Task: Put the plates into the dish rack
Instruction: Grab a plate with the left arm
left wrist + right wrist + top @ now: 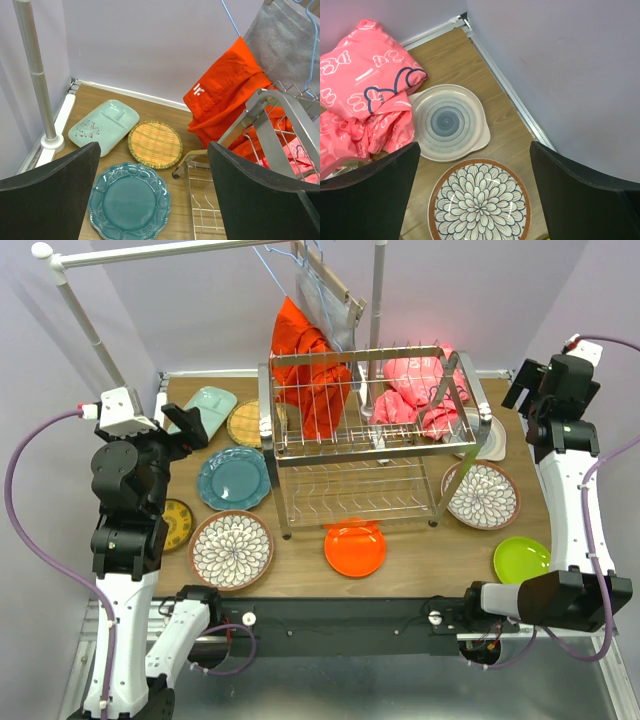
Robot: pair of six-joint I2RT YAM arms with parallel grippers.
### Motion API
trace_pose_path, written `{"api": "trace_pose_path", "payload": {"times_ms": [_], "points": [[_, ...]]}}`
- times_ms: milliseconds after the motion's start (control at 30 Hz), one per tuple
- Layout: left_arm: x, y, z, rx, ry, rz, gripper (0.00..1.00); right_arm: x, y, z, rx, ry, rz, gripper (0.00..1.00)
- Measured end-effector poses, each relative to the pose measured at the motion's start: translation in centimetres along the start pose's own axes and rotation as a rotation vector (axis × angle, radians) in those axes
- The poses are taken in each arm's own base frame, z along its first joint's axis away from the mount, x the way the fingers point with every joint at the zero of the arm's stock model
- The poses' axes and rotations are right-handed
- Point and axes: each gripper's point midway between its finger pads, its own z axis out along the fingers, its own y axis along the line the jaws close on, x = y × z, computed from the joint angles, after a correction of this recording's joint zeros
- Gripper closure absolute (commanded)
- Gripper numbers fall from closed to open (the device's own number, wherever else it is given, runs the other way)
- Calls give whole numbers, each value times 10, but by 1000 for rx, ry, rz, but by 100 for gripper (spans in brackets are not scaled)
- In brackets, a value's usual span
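Observation:
The chrome dish rack (370, 430) stands mid-table with no plates in it. Around it lie the plates: mint (208, 405), tan woven (245, 423), teal (233, 478), small yellow (178, 524), two floral (231, 548) (481, 495), orange (355, 548), lime (521, 560) and white (490, 440). My left gripper (154, 150) hangs open above the teal plate (130, 200) and the tan plate (155, 144), holding nothing. My right gripper (475, 147) is open and empty over the floral plate (480, 200) and the white plate (447, 122).
A red cloth (305, 370) hangs behind the rack's left part and a pink cloth (420, 390) lies behind the rack at the right. A white clothes rail (80, 310) with hangers stands at the far left. Walls close in behind and on both sides.

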Motion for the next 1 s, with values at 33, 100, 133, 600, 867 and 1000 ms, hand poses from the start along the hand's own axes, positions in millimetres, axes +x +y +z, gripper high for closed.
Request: {"api": "trace_pose_path", "payload": {"times_ms": [33, 100, 133, 600, 867, 1000], "points": [[0, 0, 0, 0, 1, 0, 2, -1, 0, 0, 0, -1, 0, 0], [2, 0, 0, 1, 3, -1, 2, -3, 0, -1, -1, -7, 1, 0], [3, 0, 0, 1, 3, -1, 2, -5, 0, -1, -2, -10, 1, 0], [32, 9, 10, -18, 38, -66, 2, -6, 6, -1, -94, -14, -232, 0], [42, 49, 52, -69, 88, -137, 7, 6, 9, 19, -218, 57, -229, 0], [62, 68, 68, -37, 143, -225, 9, 3, 18, 28, -295, 78, -206, 0]]}}
